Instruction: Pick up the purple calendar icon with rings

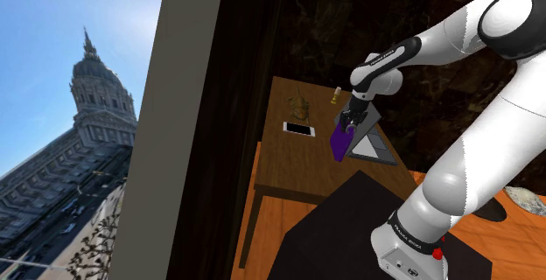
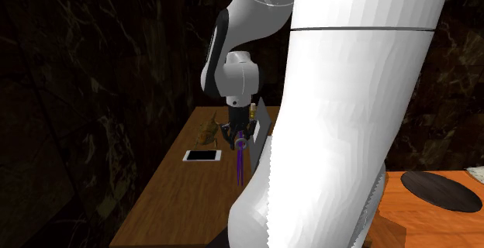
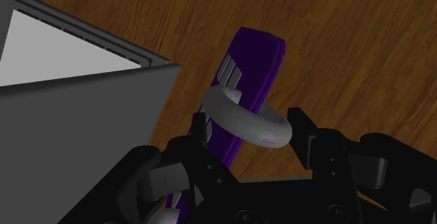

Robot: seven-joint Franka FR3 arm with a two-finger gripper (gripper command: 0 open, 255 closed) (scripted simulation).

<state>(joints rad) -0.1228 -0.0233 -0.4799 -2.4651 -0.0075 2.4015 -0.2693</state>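
Brass figurine [image 1: 299, 106]: stands near the far edge of the surface [image 1: 289, 178], toward its left edge in the shoulder view, well apart from the work.
White phone [image 1: 298, 129]: lies flat just nearer than the figurine, by that same left edge.
Purple calendar [image 1: 340, 143]: a thin slab hanging upright under the hand. It is toward the surface's right edge in the shoulder view, about midway between the far and near edges. Whether its lower edge touches the wood cannot be told.
Ring [image 3: 245, 114]: a pale grey loop at the calendar's top, lying between the fingers.
Hand [image 3: 251, 128]: narrowed, with its fingers [image 3: 302, 128] clasping the ring from both sides, so the calendar is held by that loop.
Handling: likely light and rigid. The smooth round ring is probably slippery and would let the slab pivot or swing, so a slow, steady lift seems wise.
Best hold: the ring gives little contact. A pinch across the flat faces near the top would likely resist swinging better.
Grey wedge-shaped stand [image 1: 369, 140]: just beside the calendar on the shoulder view's right, close enough to catch a swinging slab.
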